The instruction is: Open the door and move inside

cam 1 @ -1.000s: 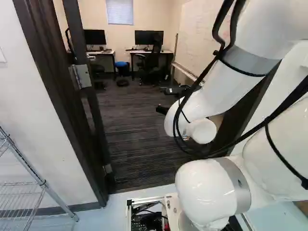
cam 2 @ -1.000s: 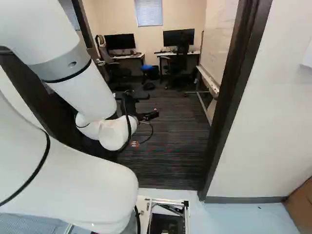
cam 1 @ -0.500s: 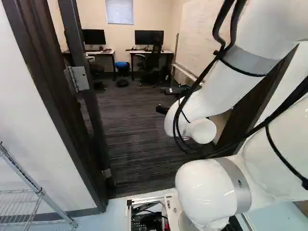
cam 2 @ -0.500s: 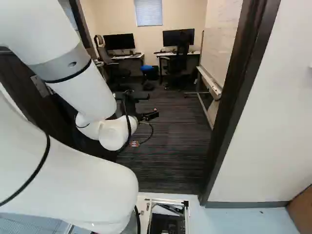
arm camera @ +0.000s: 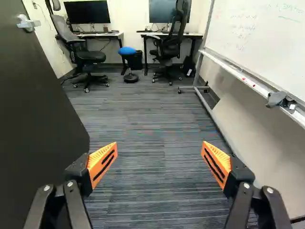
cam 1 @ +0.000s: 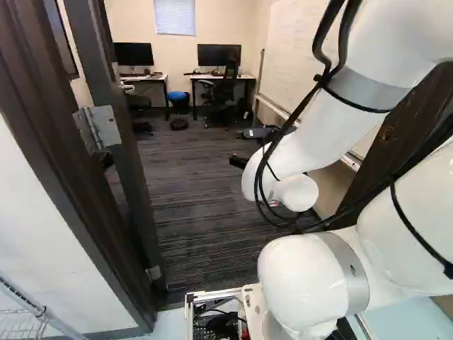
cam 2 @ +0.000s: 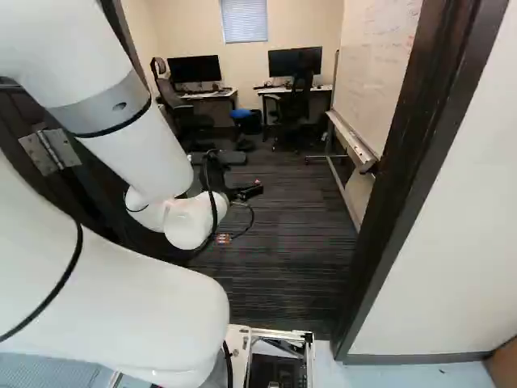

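A: Left base view?
B: Door ajar into the room, hinge at the view's left. Arm reaches past the doorway. Step, as judged: driving in.
A: Right base view?
B: Doorpost right of the base. Advise creeping straight, centred, checking elbow clearance both sides.
A: Wrist view?
B: Gripper released, fingers wide, nothing held. Door beside one finger, handle farther ahead. Avoid swinging the wrist doorward; mind the whiteboard opposite.
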Tool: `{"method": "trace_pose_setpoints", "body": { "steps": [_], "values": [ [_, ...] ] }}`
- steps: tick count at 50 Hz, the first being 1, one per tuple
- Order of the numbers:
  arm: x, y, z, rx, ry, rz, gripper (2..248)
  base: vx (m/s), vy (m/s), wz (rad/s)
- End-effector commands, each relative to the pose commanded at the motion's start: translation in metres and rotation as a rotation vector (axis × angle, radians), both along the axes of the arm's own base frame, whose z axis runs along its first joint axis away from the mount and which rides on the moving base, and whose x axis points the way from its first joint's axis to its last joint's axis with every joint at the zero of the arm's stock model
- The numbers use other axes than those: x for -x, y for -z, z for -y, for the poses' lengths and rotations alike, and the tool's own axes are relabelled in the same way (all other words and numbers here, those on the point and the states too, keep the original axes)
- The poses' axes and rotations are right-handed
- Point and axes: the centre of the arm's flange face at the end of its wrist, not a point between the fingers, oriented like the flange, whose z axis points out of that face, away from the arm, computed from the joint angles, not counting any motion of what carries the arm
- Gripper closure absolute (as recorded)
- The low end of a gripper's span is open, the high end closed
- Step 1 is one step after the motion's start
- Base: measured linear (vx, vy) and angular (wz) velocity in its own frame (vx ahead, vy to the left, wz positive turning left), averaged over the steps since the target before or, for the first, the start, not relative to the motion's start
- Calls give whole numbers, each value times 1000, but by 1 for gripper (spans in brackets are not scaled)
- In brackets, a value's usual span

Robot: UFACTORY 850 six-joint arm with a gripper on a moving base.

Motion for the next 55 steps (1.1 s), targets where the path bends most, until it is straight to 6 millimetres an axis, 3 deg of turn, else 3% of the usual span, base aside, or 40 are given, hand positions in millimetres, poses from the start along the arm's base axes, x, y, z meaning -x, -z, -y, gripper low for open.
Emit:
{"method": "trace_pose_setpoints", "body": {
  "steps": [55],
  "values": [
    [0,0,0,0,0,0,3,189,4,-12]
  ]
}}
